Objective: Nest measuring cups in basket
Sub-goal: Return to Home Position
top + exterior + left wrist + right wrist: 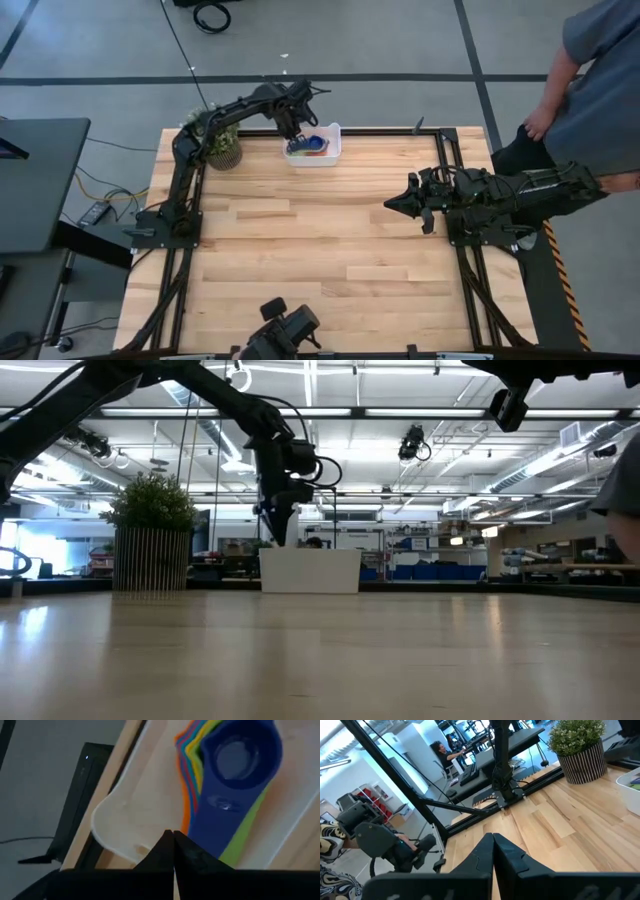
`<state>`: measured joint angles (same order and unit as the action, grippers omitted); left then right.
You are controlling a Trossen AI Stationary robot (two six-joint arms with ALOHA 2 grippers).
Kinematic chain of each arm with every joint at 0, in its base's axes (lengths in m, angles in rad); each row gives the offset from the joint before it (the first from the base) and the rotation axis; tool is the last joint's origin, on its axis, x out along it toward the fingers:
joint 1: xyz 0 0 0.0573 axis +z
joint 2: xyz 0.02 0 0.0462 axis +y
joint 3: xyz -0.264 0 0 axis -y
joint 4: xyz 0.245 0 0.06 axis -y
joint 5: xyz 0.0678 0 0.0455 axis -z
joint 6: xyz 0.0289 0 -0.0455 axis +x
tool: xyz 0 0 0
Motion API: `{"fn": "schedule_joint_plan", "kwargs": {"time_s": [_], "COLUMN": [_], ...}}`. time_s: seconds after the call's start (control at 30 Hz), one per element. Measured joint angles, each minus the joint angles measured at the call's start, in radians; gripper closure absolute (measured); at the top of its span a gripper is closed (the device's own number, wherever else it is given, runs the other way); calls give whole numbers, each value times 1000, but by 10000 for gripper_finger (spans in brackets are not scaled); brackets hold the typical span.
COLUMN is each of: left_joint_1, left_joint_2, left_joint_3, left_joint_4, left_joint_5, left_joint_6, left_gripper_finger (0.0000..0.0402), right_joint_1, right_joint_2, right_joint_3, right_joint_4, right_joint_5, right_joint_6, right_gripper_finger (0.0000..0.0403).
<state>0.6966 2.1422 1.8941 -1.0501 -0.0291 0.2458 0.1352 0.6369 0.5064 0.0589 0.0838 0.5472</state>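
Measuring cups (230,765) sit nested in the basket (310,572) at the far edge of the counter (300,270), so I would raise the left tool (297,130), clenched empty just above them, straight up before retracting; right tool (398,204) waits clenched, well apart.

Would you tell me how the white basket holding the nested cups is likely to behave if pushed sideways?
The basket looks like thin plastic, so probably light; it should slide easily on the smooth wooden table. Its low walls and wide flat base make tipping unlikely. The nested cups may shift inside.
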Motion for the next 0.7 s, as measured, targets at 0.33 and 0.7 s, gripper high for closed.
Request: {"fn": "schedule_joint_plan", "kwargs": {"time_s": [0.33,0.7], "left_joint_1": [-3,-19], "left_joint_2": [-49,-212], "left_joint_3": [231,394], "left_joint_4": [-242,-197], "left_joint_5": [104,314], "left_joint_6": [-77,-99], "left_gripper_finger": [399,400], "right_joint_1": [0,0], "right_joint_2": [0,0], "right_joint_3": [0,0], "right_joint_4": [1,8], "right_joint_5": [0,1], "right_joint_6": [0,-32], "right_gripper_finger": [389,389]}}
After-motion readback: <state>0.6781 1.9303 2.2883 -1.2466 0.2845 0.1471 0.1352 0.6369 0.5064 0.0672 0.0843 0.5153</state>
